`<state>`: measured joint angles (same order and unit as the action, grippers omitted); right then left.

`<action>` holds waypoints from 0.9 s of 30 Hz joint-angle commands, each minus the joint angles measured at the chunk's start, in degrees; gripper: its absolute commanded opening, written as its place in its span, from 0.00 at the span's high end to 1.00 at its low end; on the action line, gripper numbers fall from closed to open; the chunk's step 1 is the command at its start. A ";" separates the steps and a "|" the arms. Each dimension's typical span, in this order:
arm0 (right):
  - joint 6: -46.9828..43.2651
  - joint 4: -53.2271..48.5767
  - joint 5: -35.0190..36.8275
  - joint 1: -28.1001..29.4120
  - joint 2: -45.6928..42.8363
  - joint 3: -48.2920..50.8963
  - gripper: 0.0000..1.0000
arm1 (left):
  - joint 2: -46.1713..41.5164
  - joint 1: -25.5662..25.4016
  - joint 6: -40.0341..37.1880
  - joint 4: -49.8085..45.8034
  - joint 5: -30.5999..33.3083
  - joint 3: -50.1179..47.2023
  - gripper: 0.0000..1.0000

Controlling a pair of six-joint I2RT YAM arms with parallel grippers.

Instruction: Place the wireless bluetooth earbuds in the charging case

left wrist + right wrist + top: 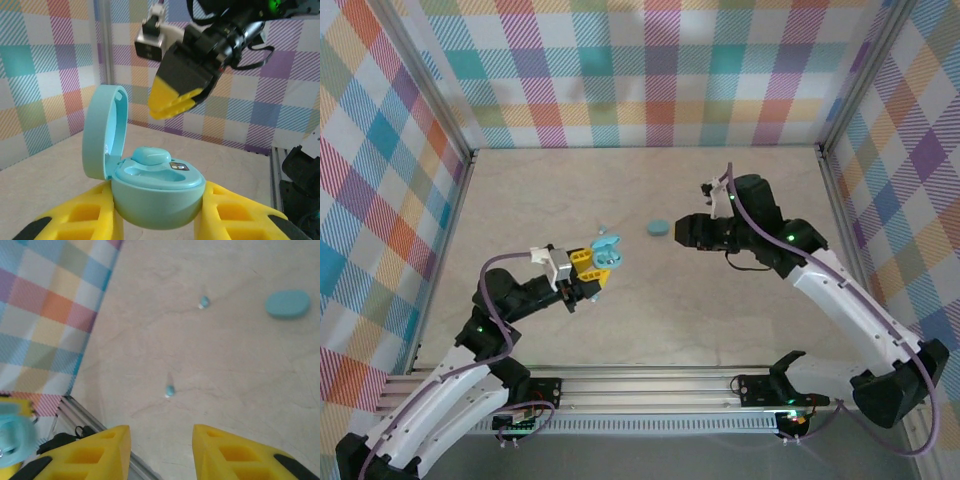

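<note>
Left wrist view: the yellow fingers [75, 220] of the left gripper [592, 263] are clamped on the lower half of the open charging case [157, 192], one on each flank. They hold it upright above the table [570, 190]. The lid [102, 132] stands hinged up on the left, and a seated earbud [150, 156] rests in the well nearest the lid. The right gripper [177, 102] hangs above and beyond the case, its yellow tips angled down toward it. Right wrist view: the right fingers [245, 455] stand apart, with bare table showing through the gap. Two loose earbuds lie on the table beyond them, the nearer earbud [170, 390] just ahead of the gap and the farther earbud [204, 302] well beyond it. A closed case [287, 304] lies flat to the right of the farther earbud. Top external view: the left arm [485, 335] rises from the near left corner, bends at the elbow and reaches toward mid-table. The right arm [850, 300] reaches diagonally from the near right corner toward mid-table, then bends at the wrist so that its gripper points left. Its tips stop just beside the closed case near the table's middle.
</note>
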<state>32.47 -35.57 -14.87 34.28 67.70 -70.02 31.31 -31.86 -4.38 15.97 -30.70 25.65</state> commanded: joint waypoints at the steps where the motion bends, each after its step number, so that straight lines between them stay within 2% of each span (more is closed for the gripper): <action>1: 4.41 5.09 -1.24 0.27 2.69 1.76 0.63 | -2.40 -0.49 -1.50 -4.89 1.43 1.24 0.86; 5: 5.23 10.86 -4.18 1.26 8.50 4.09 0.64 | -4.21 -0.49 -1.59 -6.76 1.54 2.07 0.86; 9: 4.27 13.14 -3.31 4.83 16.42 2.59 0.66 | -5.67 -0.49 -1.93 -9.02 1.52 3.20 0.86; 19: 6.57 14.50 -2.85 13.65 38.78 -6.98 0.73 | -10.56 -0.48 -2.30 -14.69 2.05 5.19 0.86; 27: 5.76 9.99 -3.51 19.71 52.47 -18.66 0.76 | -12.78 -0.48 -2.43 -16.82 2.52 5.75 0.85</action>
<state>38.37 -23.27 -17.41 52.53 118.17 -85.12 19.44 -31.86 -5.93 -0.10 -28.80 29.56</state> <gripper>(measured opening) 0.245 0.319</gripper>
